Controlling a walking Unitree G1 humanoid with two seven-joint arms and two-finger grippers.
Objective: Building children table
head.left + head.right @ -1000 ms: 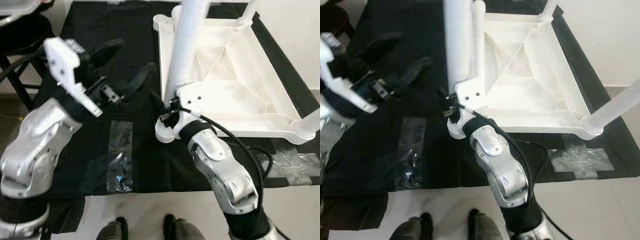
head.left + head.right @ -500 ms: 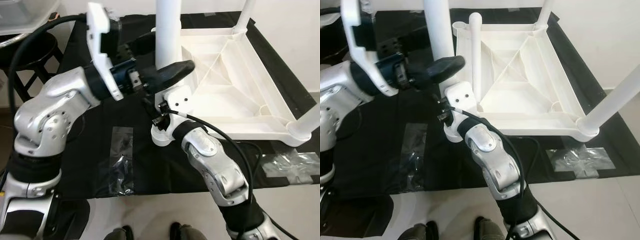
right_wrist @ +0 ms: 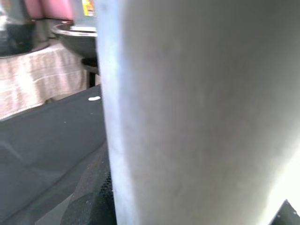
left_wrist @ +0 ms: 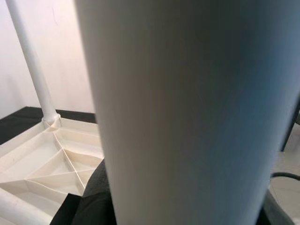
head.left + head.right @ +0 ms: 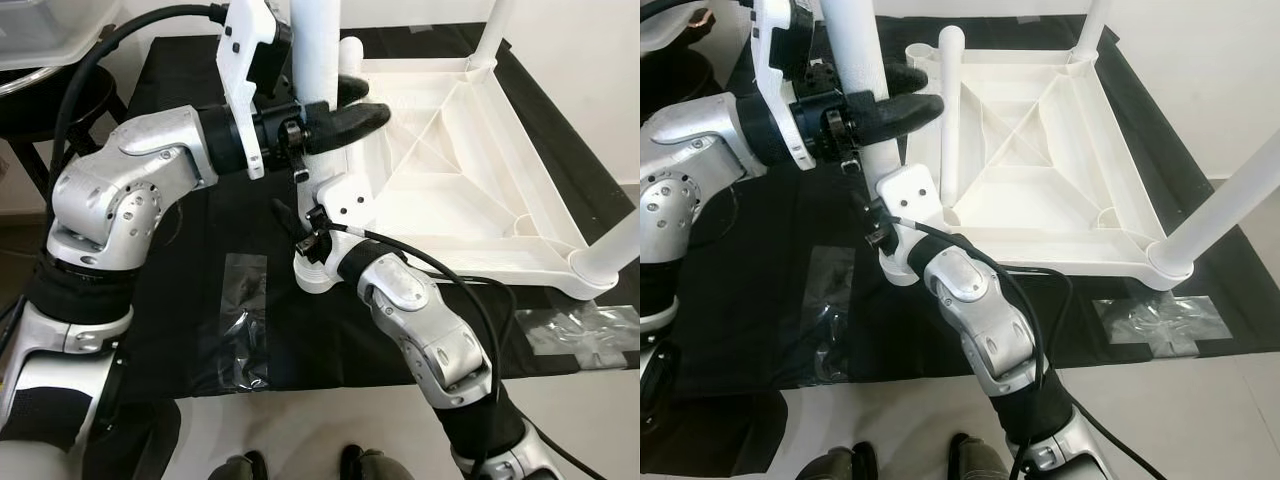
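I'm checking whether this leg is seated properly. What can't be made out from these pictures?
- Socket joint: head views, right gripper and wrist cover the table leg base.
- Leg top: cut off by the upper edge.
- Wrist views: the leg blocks each gripper's fingers.
- Left gripper: the leg hides its grip.

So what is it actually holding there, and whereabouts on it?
The white table leg: the left end effector grips it partway up, and the right end effector holds it near its base.
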